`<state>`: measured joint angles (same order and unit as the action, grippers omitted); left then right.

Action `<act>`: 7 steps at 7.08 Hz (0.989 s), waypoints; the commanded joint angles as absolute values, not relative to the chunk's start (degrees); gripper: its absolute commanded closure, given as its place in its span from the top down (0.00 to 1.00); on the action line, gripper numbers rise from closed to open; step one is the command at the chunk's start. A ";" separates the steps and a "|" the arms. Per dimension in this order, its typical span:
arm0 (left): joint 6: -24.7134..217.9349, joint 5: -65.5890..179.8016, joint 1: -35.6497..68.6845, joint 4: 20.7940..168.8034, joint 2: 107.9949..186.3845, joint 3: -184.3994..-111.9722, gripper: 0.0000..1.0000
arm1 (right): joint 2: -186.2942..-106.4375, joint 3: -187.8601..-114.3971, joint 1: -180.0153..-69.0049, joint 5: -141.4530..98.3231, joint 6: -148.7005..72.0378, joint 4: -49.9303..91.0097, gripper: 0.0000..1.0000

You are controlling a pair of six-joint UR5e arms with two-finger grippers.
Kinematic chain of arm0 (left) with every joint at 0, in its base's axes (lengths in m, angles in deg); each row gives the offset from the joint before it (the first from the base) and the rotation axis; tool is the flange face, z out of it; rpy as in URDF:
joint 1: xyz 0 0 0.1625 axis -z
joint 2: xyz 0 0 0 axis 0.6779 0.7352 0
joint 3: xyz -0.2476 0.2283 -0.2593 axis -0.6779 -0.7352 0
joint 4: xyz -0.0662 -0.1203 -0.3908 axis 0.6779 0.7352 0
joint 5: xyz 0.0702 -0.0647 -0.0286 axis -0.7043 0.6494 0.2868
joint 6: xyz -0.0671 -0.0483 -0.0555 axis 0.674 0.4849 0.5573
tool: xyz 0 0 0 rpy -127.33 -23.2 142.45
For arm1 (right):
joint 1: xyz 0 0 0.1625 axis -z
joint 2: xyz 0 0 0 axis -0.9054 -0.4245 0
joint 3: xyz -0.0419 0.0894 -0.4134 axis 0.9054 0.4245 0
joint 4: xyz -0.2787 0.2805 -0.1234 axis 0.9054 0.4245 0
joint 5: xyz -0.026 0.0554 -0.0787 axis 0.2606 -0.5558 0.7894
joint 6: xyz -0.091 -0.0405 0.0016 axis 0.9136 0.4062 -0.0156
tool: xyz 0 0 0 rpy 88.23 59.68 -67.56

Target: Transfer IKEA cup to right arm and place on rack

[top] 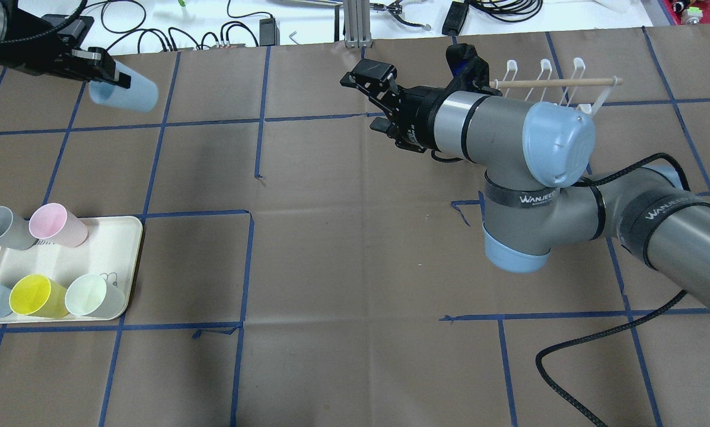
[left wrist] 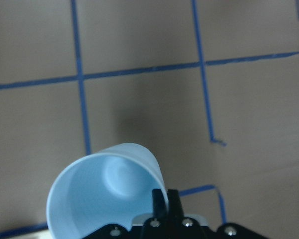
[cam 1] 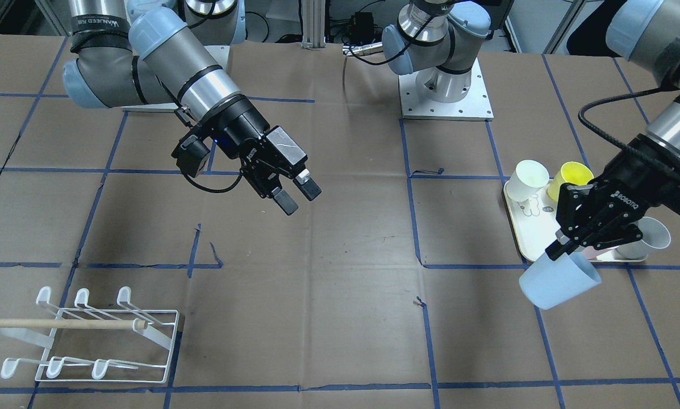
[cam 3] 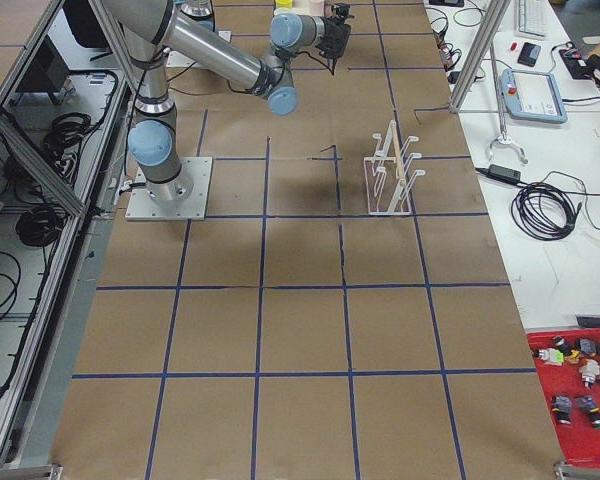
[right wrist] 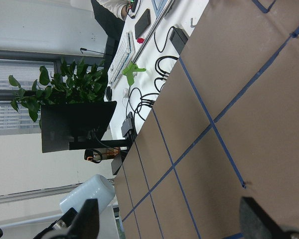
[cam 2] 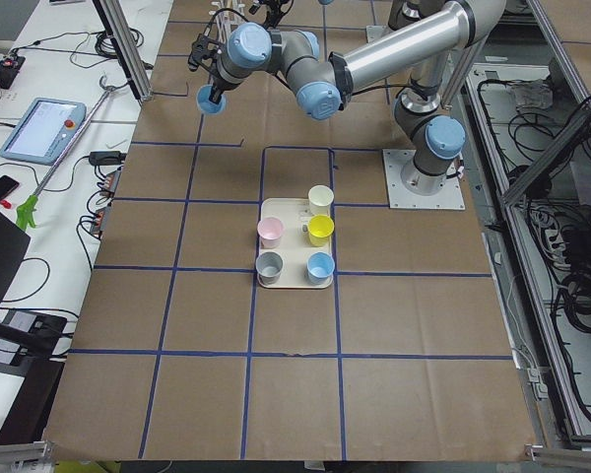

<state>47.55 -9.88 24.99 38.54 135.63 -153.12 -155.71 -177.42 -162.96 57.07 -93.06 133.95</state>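
Observation:
The IKEA cup (cam 1: 558, 281) is light blue and hangs tilted above the table, mouth toward the left arm. My left gripper (cam 1: 571, 249) is shut on its rim, one finger inside the cup. From overhead the cup (top: 124, 92) is at the far left, in front of the left gripper (top: 102, 74). The left wrist view looks into the cup (left wrist: 102, 191). My right gripper (cam 1: 297, 196) hovers open and empty over the table's middle, well apart from the cup. The white wire rack (cam 1: 90, 335) with its wooden dowel stands in front of the right arm (top: 509, 130).
A cream tray (top: 114, 252) holds grey, pink, blue, yellow and pale green cups near the left arm's side. A black cable (top: 574, 350) lies on the table near the right arm. Blue tape lines grid the brown table cover.

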 commanded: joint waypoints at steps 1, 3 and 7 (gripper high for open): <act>46.64 4.31 27.27 19.24 136.37 -161.15 0.01 | -155.22 -178.19 -163.05 56.84 -96.00 135.13 1.00; 46.99 8.56 30.52 3.29 137.35 -168.80 0.02 | -155.04 -178.28 -162.96 57.53 -96.01 135.31 1.00; 52.94 19.31 32.63 -28.81 142.44 -181.83 0.03 | -154.79 -178.37 -163.14 57.88 -107.65 138.56 1.00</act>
<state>50.42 17.57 31.64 -20.78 141.21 -179.03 -155.09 -178.36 -163.08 57.73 -102.35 137.95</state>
